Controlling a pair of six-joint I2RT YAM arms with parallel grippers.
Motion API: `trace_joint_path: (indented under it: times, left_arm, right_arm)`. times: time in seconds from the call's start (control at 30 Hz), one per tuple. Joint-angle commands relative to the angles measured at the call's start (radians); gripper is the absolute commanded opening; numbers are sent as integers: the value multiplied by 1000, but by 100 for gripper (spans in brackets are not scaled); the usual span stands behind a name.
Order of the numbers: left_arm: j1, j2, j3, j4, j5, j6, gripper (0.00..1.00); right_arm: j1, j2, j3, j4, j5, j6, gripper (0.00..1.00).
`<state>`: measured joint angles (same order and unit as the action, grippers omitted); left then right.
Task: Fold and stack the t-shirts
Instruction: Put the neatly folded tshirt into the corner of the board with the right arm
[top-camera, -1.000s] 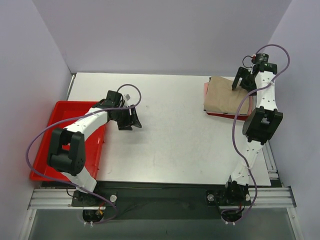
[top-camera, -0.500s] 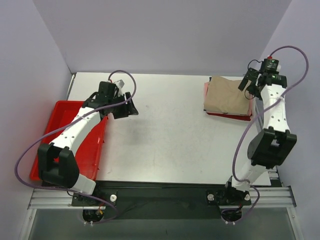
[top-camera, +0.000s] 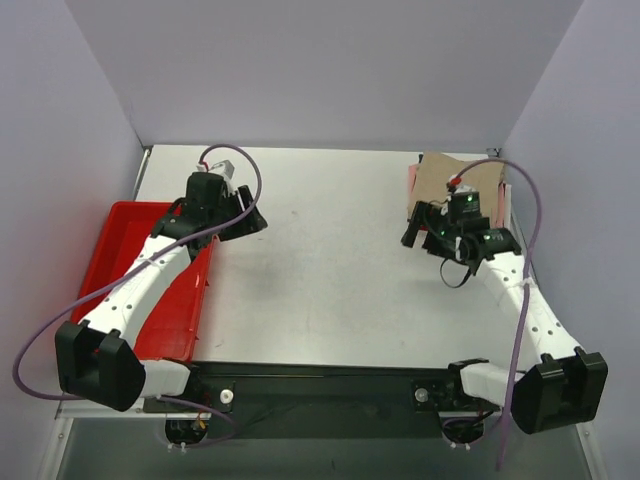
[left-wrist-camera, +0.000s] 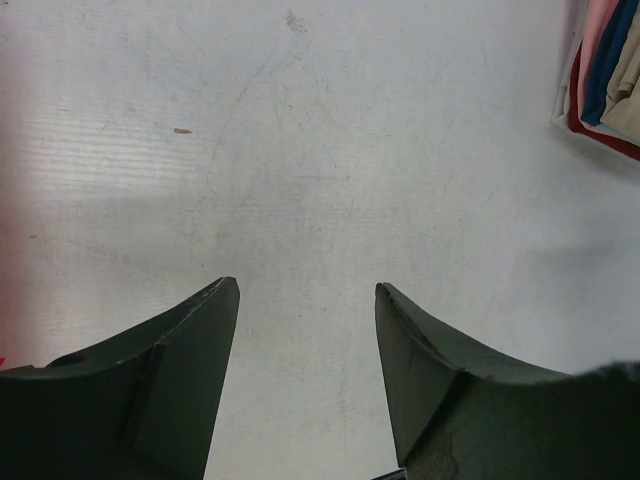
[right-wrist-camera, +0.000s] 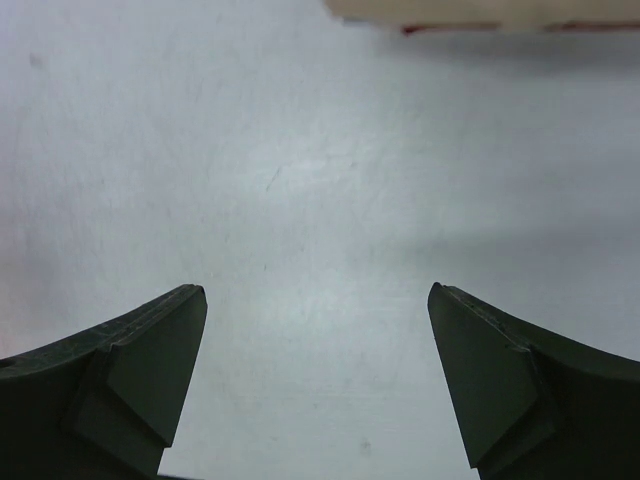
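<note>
The t-shirts lie folded in one stack at the table's back right, the tan one (top-camera: 452, 185) on top, with a pink edge (top-camera: 411, 183) showing on its left. The left wrist view catches the stack's side (left-wrist-camera: 607, 70) in pink, navy, tan and red layers. The tan edge (right-wrist-camera: 480, 9) crosses the top of the right wrist view. My right gripper (top-camera: 420, 230) (right-wrist-camera: 317, 290) hangs open and empty over bare table just in front of the stack's near left corner. Far to the left, my left gripper (top-camera: 250, 222) (left-wrist-camera: 305, 287) is open and empty above the table.
A red plastic tray (top-camera: 112, 240) sits along the left side of the table, partly under the left arm. Purple-grey walls close in the back and both sides. The right arm's cable loops over the stack.
The right arm has swung from over the stack's back right corner to its near left corner, jaws now wider. The left gripper has drawn back and left toward the tray's far corner.
</note>
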<state>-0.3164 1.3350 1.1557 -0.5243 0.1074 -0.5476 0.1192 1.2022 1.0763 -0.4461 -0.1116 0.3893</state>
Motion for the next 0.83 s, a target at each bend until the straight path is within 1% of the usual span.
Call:
trace_joint_path:
  times: [0.0, 0.03, 0.07, 0.2, 0.23, 0.33, 0.47, 0.8]
  left_arm:
    - [-10, -65, -30, 86, -57, -25, 67]
    - [-12, -71, -37, 90, -64, -25, 66]
    - [-12, -76, -45, 95, -67, -25, 66]
    - [-13, -111, -73, 113, -90, -35, 66]
    - [-15, -118, -86, 118, -98, -40, 66]
    - [-15, -143, -111, 136, -100, -57, 66]
    - [-16, -172, -160, 152, -124, -68, 66]
    - [-18, -218, -185, 130, -152, -69, 66]
  right_arm:
    - [94, -111, -160, 67, 23, 103, 100]
    - [120, -131, -191, 79, 38, 130, 100]
    - [172, -168, -217, 96, 67, 137, 100]
    - [253, -231, -309, 129, 108, 154, 100]
    - [261, -237, -325, 130, 143, 151, 100]
    - [284, -251, -334, 127, 170, 141, 100]
    - [303, -262, -334, 127, 181, 115, 100]
    - [330, -240, -303, 126, 182, 74, 100]
